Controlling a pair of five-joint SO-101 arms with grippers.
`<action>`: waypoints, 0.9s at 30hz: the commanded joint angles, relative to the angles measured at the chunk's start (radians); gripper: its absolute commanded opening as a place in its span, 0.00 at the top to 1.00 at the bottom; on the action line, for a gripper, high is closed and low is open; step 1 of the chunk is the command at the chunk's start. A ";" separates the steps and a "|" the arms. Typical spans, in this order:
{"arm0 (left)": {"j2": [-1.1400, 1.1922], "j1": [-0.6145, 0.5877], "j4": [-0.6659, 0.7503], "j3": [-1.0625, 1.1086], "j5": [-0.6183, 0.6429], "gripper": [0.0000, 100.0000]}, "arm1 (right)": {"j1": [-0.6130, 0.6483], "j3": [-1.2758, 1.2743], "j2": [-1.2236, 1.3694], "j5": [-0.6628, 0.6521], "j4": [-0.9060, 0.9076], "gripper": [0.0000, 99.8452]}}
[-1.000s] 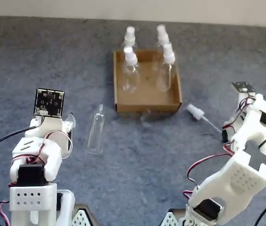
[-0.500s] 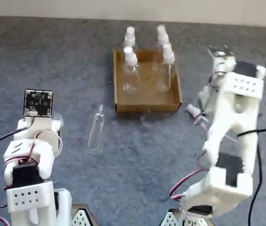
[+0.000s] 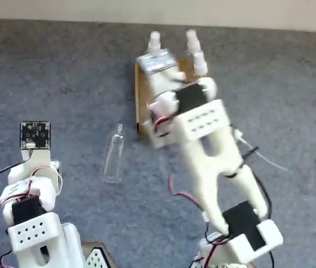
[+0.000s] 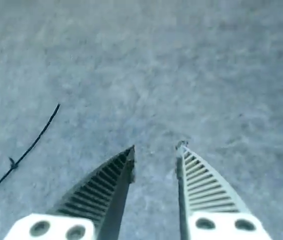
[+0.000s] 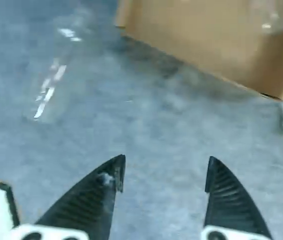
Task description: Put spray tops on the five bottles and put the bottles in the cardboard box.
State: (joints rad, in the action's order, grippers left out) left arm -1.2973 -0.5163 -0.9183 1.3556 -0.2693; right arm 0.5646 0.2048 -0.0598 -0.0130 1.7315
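A clear bottle without a top lies on the grey carpet left of the cardboard box; it also shows in the right wrist view as bottle, with the box beyond it. Spray heads of upright capped bottles stick up at the box's far side. A loose spray top with its thin tube lies right of the box. My right arm stretches over the box, hiding most of it. My right gripper is open and holds nothing, above carpet short of the bottle. My left gripper is open over bare carpet.
My left arm stands at the front left, well away from the bottle. A thin black cable lies on the carpet near the left gripper. A pale wall edge runs along the far side of the table.
My right arm has swung from the right side leftward, passing the loose spray top, and now reaches across the box. My left arm has drawn back a little to the left.
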 commanded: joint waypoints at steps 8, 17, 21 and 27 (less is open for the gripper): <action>-0.002 -0.165 0.176 0.114 -0.006 0.87 | 0.271 0.047 0.203 0.319 -0.323 0.78; -0.002 -0.163 0.238 0.174 -0.006 0.87 | 0.321 0.044 0.349 0.468 -0.515 0.78; -0.002 -0.162 0.238 0.173 -0.006 0.87 | 0.321 0.044 0.424 0.473 -0.518 0.78; -0.002 -0.162 0.238 0.173 -0.006 0.87 | 0.317 0.045 0.538 0.473 -0.518 0.78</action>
State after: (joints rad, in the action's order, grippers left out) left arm -1.2973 -0.6667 -0.7035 1.5336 -0.2693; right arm 0.8777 0.2110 0.4680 0.4473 1.2283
